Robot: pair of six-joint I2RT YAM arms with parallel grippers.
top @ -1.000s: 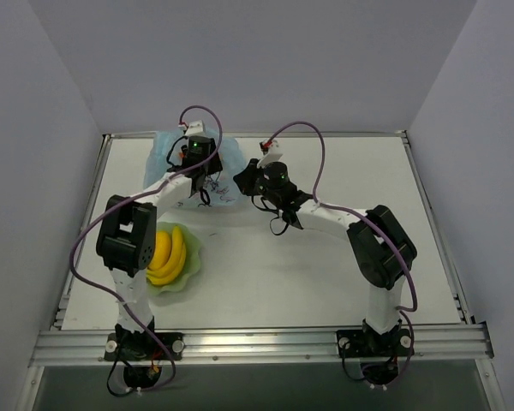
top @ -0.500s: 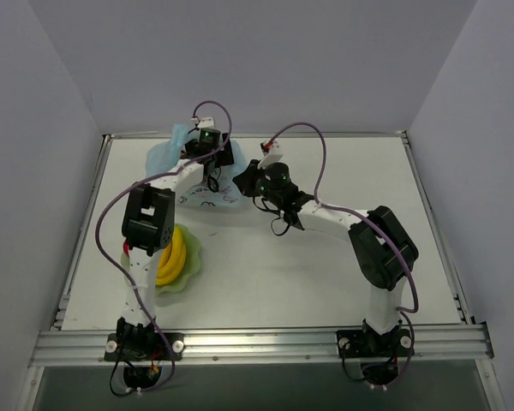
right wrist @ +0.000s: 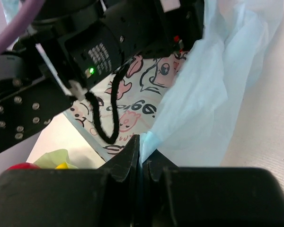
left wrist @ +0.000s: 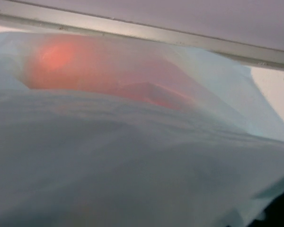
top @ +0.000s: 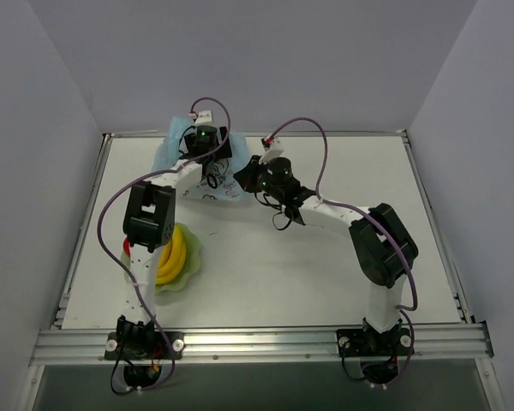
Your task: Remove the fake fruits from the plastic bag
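Over the last second the left arm has pushed its wrist farther toward the table's far edge, its elbow drawn in over the bowl, while the right arm has barely shifted.

Seen from the right wrist, the right gripper (right wrist: 139,147) has its jaws pressed together on a bunched fold of the plastic bag (right wrist: 203,90), with the film rising up and to the right from the pinch. From above, that gripper (top: 242,179) sits at the bag's right-hand edge. Its forearm runs back low across the table (top: 325,257) to a raised elbow near the right side.

The left gripper (top: 210,147) is over the bag (top: 173,144) at the back of the table. Its jaws are open, though the left wrist view is filled with pale blue film (left wrist: 132,156). Through that film glows an orange-pink fruit (left wrist: 57,59), blurred, lying inside the bag ahead of the wrist and close under the far rail (left wrist: 180,38). Its kind cannot be made out. The left forearm stretches from the elbow straight up toward the bag.

Well apart from both grippers, near the left arm's base, the pale green bowl (top: 191,255) holds the yellow banana bunch (top: 175,257) and a small red fruit (top: 126,248).
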